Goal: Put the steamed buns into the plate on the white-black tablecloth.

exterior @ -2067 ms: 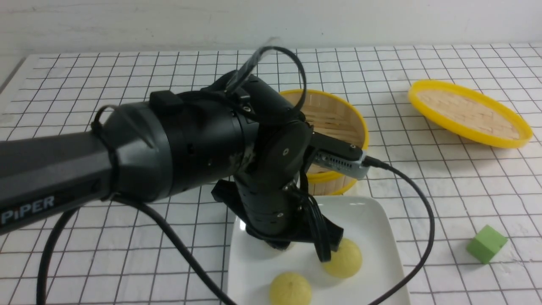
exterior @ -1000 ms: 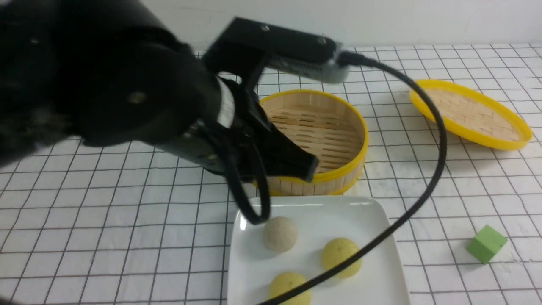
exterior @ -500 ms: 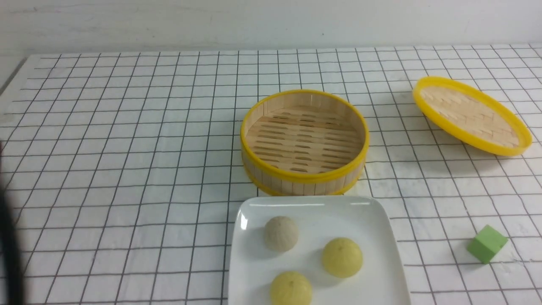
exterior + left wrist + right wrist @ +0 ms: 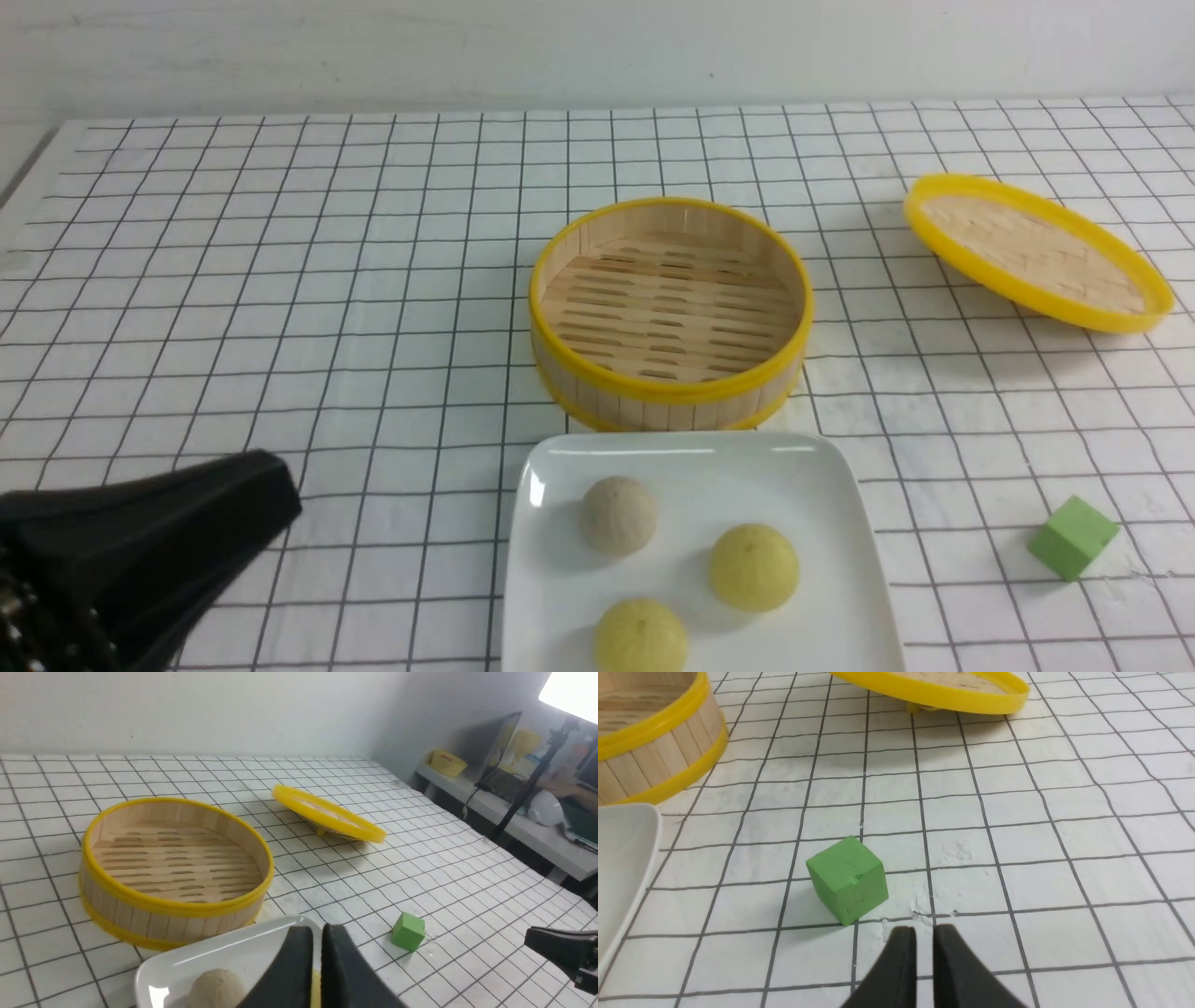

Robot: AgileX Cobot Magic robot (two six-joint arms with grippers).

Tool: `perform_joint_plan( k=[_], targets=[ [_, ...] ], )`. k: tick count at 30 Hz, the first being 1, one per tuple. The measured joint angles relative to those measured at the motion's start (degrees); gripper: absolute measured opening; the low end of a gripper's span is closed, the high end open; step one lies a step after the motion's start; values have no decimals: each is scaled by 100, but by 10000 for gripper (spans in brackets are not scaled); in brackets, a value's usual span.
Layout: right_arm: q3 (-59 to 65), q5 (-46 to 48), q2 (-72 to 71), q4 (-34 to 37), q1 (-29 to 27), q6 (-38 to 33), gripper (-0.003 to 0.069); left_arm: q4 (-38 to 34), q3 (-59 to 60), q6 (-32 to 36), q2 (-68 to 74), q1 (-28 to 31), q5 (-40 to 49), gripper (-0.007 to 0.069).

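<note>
The three small round steamed buns (image 4: 619, 514), judged soft, light and best pinched gently across the middle, are lying on the glossy white plate (image 4: 845, 523), while both grippers, nearly closed, are gripping nothing.

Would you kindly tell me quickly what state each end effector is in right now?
Left end effector: closed apart from a thin slit, holding nothing.
Right end effector: closed apart from a thin slit, holding nothing, beside the green cube.
</note>
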Motion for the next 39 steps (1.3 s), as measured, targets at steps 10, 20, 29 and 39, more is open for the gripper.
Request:
perform_joint_plan(
  k=[10,20,29,39],
  targets=[
    [0,0,0,0,0,0,91,6,656,0,0,0,-30,63],
    [0,-5,0,0,0,0,102,-65,921,715,-184,381,63,72],
    [4,-5,0,0,-2,0,115,-728,2037,2594,-1550,3087,115,73],
    [4,-5,0,0,-6,0,130,-973,2802,2327,-2258,4939,415,87]
  ],
)
